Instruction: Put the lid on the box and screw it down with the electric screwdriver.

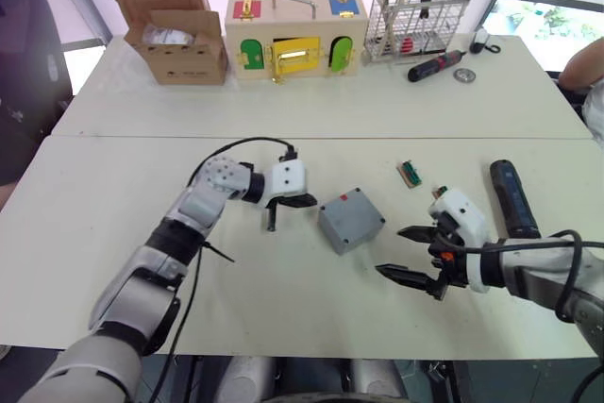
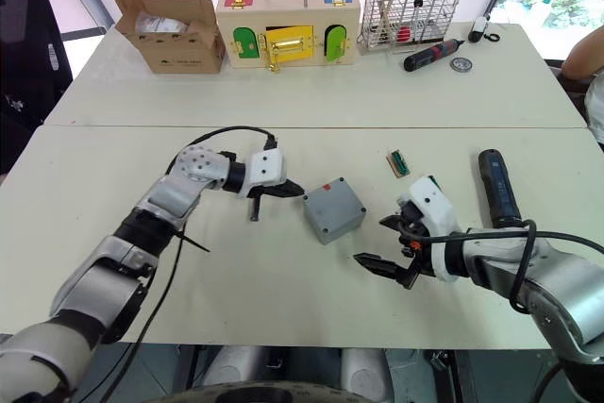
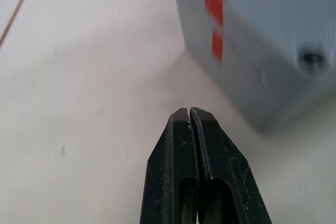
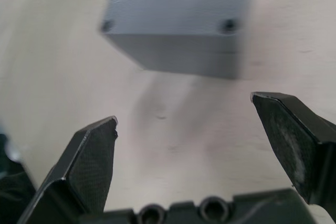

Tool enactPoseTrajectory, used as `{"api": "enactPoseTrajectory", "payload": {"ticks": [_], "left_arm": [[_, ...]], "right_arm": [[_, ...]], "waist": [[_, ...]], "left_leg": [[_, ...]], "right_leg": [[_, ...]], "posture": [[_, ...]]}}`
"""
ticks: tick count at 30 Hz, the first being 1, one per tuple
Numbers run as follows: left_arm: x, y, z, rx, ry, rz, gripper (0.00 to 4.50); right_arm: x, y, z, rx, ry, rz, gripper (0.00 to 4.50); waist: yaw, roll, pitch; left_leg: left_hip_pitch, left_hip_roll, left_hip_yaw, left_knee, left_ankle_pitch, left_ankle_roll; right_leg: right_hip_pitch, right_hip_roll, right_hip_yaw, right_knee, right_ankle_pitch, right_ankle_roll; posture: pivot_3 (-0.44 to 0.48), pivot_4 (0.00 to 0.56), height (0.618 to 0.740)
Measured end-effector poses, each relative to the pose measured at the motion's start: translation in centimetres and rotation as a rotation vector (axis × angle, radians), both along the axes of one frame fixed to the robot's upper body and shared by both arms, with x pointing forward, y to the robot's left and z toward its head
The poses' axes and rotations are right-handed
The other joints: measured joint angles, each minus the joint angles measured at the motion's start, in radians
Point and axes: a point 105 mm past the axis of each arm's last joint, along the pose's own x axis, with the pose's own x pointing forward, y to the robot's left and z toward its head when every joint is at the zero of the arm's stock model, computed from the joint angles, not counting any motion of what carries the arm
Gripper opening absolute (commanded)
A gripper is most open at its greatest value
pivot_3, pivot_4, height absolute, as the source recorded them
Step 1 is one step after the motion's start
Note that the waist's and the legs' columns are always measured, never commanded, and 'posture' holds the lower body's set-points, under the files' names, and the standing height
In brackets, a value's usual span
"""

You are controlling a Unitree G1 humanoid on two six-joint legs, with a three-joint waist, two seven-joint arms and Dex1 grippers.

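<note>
The small grey box (image 1: 342, 236) stands near the middle of the near table, with a red mark (image 3: 219, 3) on one side. The lid (image 1: 351, 211) lies on top of it, its corner screw holes (image 4: 229, 25) showing. My left gripper (image 1: 310, 200) is shut on nothing, its tip just left of the box and pointing at it. My right gripper (image 1: 390, 250) is open and holds nothing. It hovers low over the table, a short way right of the box and facing it. The dark electric screwdriver (image 1: 512, 197) lies on the table beyond my right wrist.
A small green and brown part (image 1: 409, 174) lies right of the box. On the far table are a cardboard box (image 1: 170, 21), a wooden box with coloured doors (image 1: 294, 37), a wire rack (image 1: 415, 11) and a red-and-black screwdriver (image 1: 434, 65). A person's arm (image 1: 585, 68) shows far right.
</note>
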Motion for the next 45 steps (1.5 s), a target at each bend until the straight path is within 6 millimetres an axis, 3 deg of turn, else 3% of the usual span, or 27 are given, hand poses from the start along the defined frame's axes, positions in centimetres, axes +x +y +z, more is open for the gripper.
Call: {"api": "enactPoseTrajectory", "payload": {"ticks": [5,10,15,21,30,33,35,38,40,45], "left_arm": [[-2.6,1.2,-0.5,0.042,0.071,-0.047,0.0],[-4.1,0.2,-0.5,0.008,0.127,-0.07,0.0],[-3.7,-1.6,-0.4,-0.053,0.107,-0.048,0.0],[-2.4,-1.8,-0.5,-0.064,0.068,0.002,0.0],[-2.2,-1.9,-0.5,-0.071,0.058,0.0,0.0],[-2.1,-1.4,-0.4,-0.066,0.062,0.004,0.0],[-1.7,-0.2,0.0,-0.067,0.075,0.036,0.0],[-1.2,1.7,2.3,-0.139,0.104,0.093,0.0],[-1.5,2.1,4.3,-0.207,0.108,0.098,0.0],[-4.1,0.9,7.5,-0.327,0.178,0.039,0.0]], "right_arm": [[1.5,-0.4,0.0,-0.012,-0.043,0.017,4.49],[1.9,1.1,-0.3,0.019,-0.046,0.094,4.49],[1.7,1.9,-0.5,0.039,-0.031,0.126,4.49],[0.8,2.0,-1.1,0.036,0.015,0.128,4.49],[0.7,2.0,-1.4,0.045,0.009,0.098,4.49],[1.0,0.9,-0.6,0.056,-0.004,0.036,4.49],[1.3,-0.6,1.6,0.117,-0.026,-0.042,4.49],[2.0,-3.9,5.8,0.196,-0.158,-0.187,4.49],[2.3,-5.0,7.2,0.229,-0.243,-0.25,4.49],[5.0,-6.3,6.4,0.292,-0.39,-0.415,4.49]], "waist": [[-0.007,0.0,0.0],[-0.004,0.0,0.0],[-0.005,0.0,0.0],[-0.004,0.0,0.0],[-0.004,0.0,0.0],[-0.005,0.0,0.0],[-0.005,0.0,0.0],[-0.004,0.0,0.0],[-0.003,0.0,0.0],[-0.008,-0.001,-0.001]], "left_leg": [[0.0,0.0,0.001,0.001,0.0,0.0],[0.0,0.0,0.0,0.001,0.0,0.0],[0.0,-0.001,0.0,0.001,0.0,0.0],[0.0,-0.001,0.0,0.001,0.0,0.0],[0.0,-0.001,0.0,0.001,0.0,0.0],[0.0,-0.001,0.0,0.001,0.0,0.0],[0.0,-0.001,0.0,0.001,0.0,0.0],[0.0,0.0,-0.001,0.001,0.0,0.0],[0.0,0.0,-0.001,0.0,0.0,0.0],[0.0,-0.001,0.001,0.001,0.0,0.0]], "right_leg": [[0.0,-0.001,0.0,0.0,0.0,0.0],[0.001,-0.001,0.0,0.0,0.0,0.0],[0.001,-0.001,0.0,0.0,0.0,0.0],[0.0,-0.001,0.0,0.0,0.0,0.0],[0.0,-0.002,0.0,0.0,0.0,0.0],[0.0,-0.002,0.0,0.0,0.0,0.0],[0.0,-0.001,0.0,0.0,0.0,0.0],[0.0,-0.001,0.0,0.0,0.0,0.0],[0.001,-0.002,0.0,0.0,0.0,0.0],[0.0,-0.002,0.002,0.001,0.0,0.0]], "posture": [[0.0,0.15,0.737],[0.0,0.15,0.737],[0.0,0.15,0.737],[0.0,0.15,0.737],[0.0,0.15,0.737],[0.0,0.15,0.737],[0.0,0.15,0.737],[0.0,0.15,0.737],[0.0,0.15,0.737],[0.0,0.15,0.737]]}}
